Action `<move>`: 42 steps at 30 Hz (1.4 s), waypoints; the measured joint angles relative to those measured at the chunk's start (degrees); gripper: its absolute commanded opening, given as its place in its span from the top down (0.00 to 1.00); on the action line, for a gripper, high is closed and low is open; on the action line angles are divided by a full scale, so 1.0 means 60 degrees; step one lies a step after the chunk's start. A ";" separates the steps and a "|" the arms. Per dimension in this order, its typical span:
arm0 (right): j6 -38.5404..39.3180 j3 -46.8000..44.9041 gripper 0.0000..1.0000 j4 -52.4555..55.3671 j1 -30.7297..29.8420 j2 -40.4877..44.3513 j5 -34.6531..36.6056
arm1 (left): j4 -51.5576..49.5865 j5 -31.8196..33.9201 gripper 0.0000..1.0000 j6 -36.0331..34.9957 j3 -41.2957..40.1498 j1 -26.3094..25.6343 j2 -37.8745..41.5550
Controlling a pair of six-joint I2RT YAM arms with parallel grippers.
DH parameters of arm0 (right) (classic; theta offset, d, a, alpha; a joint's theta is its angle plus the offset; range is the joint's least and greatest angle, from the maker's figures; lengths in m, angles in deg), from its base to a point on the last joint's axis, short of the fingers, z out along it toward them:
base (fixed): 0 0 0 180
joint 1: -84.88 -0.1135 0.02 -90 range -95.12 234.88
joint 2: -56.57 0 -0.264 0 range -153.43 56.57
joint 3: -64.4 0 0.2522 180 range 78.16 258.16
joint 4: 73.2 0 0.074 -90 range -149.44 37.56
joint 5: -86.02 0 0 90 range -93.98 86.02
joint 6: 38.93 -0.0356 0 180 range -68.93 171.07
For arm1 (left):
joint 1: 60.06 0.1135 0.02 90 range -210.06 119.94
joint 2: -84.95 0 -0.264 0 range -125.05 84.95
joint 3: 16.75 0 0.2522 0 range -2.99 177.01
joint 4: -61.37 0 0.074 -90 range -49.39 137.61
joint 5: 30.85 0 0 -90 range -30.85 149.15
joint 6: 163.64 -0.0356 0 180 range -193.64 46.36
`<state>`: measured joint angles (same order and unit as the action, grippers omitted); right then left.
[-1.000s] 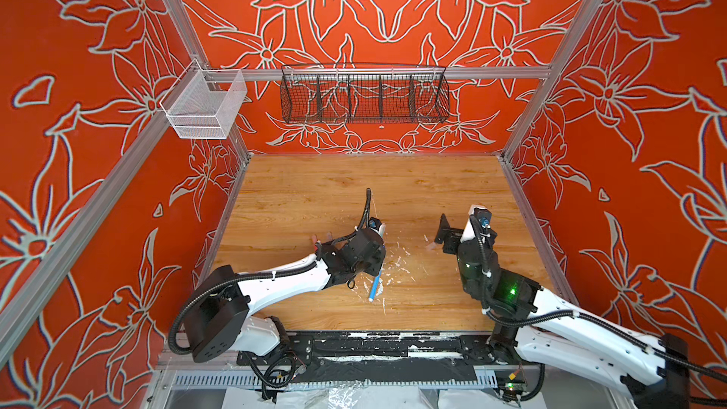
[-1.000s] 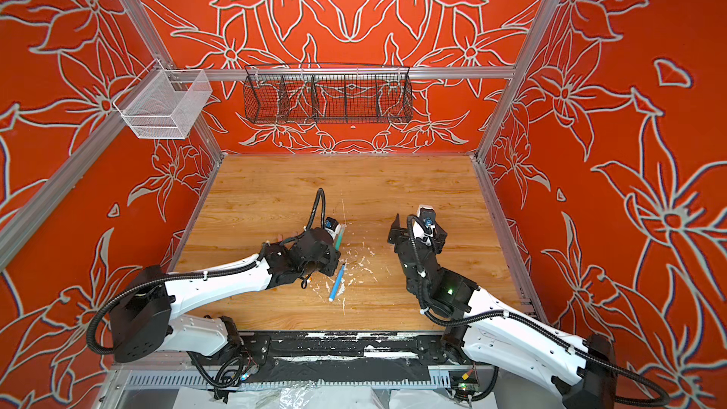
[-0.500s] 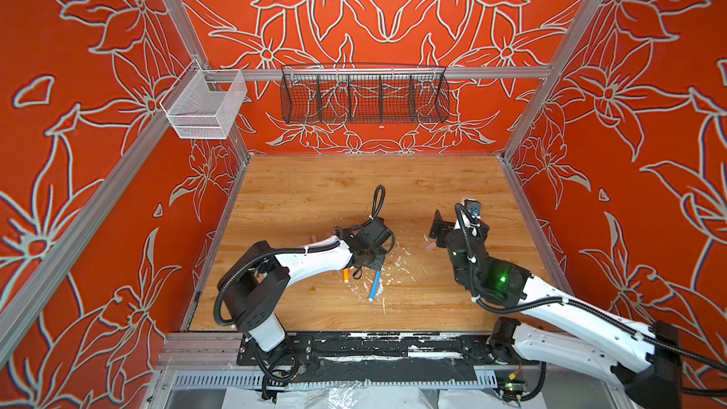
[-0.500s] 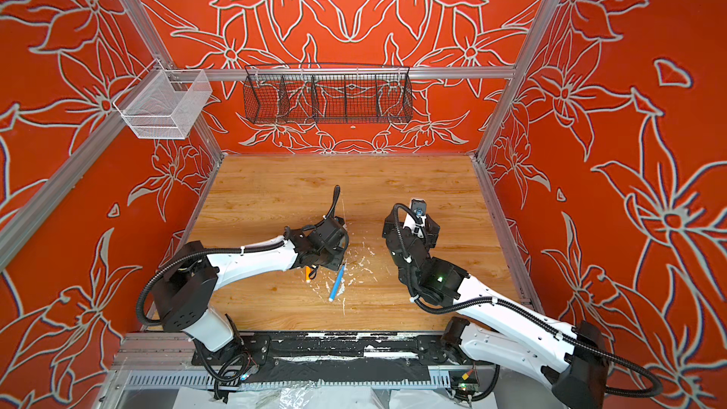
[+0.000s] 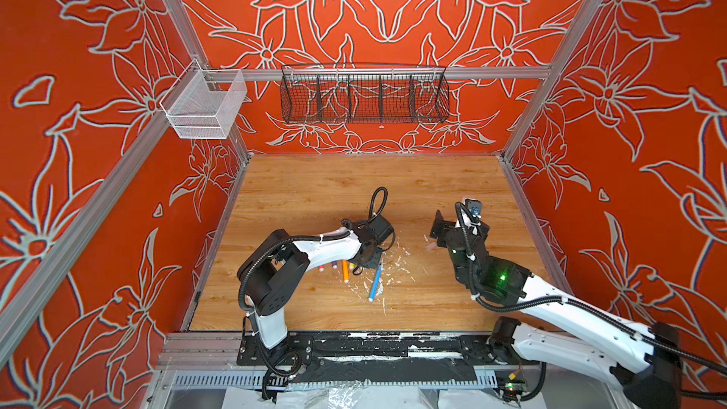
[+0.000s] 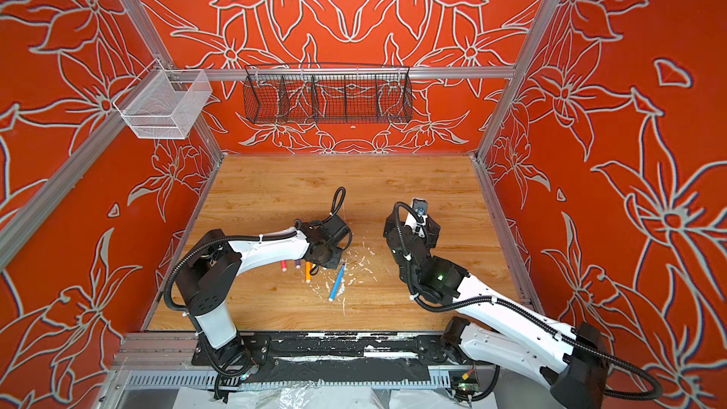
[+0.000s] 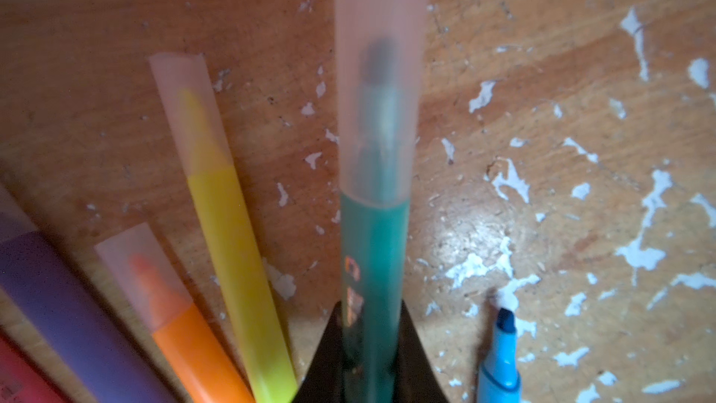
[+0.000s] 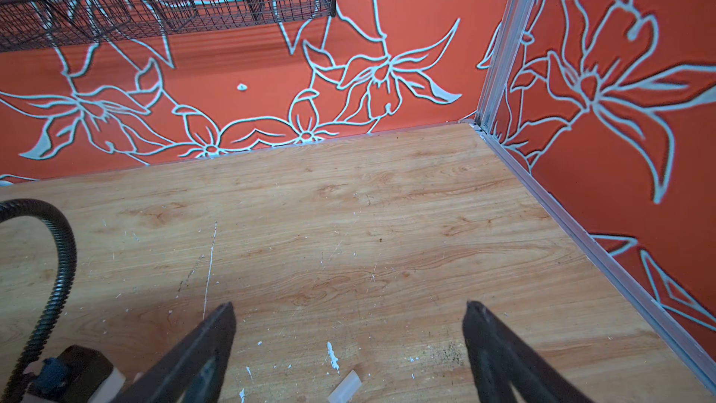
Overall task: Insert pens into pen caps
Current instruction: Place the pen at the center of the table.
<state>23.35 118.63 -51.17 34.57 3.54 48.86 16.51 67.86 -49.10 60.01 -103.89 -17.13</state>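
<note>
Beside the yellow pen (image 7: 236,250), the left tool (image 7: 370,312) is gripping the capped green pen (image 7: 374,250); the right tool (image 8: 348,304), gaping empty, is likely needing the loose pen cap (image 8: 346,389) next.

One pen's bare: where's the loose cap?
In the right wrist view, the clear plastic cap lies on the wooden table by the right pincer, right of the blue pen.

The walls (image 5: 373,5) are orange-red with a pale outlined flower pattern. The surface (image 5: 393,186) is light wood grain with white flecks. The barrels are solid-coloured: green pen (image 7: 374,273), yellow pen (image 7: 236,257), orange pen (image 7: 193,354), purple pen (image 7: 58,304), pink pen (image 7: 15,374) and blue pen (image 7: 499,366). The pen caps (image 7: 381,71) are frosted and colourless. The wire basket (image 5: 364,100) is black and the mesh basket (image 5: 204,106) is white.
</note>
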 measured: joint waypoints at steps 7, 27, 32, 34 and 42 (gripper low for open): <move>-0.0011 0.0055 0.06 0.0131 0.0066 -0.0299 -0.0106 | -0.0047 -0.0153 0.76 0.0025 0.0058 0.0007 -0.0087; -0.0044 0.0284 0.08 0.0368 0.0135 -0.0175 -0.0561 | 0.0969 -0.1428 0.66 0.0517 -0.2761 -0.0251 0.5380; -0.0087 0.0288 0.09 0.0368 0.0138 -0.0200 -0.0674 | 0.0976 -0.2401 0.64 0.1086 -0.3956 -0.0484 0.6612; -0.0131 0.0302 0.10 0.0364 0.0138 -0.0240 -0.0721 | 0.1005 -0.2608 0.64 0.1304 -0.4262 -0.0597 0.6921; -0.0131 0.0317 0.10 0.0364 0.0138 -0.0280 -0.0852 | 0.1362 -0.3166 0.66 0.1781 -0.4612 -0.1275 0.6145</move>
<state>22.56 120.53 -48.98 35.40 1.85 43.74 24.69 48.87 -38.42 32.34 -111.54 19.74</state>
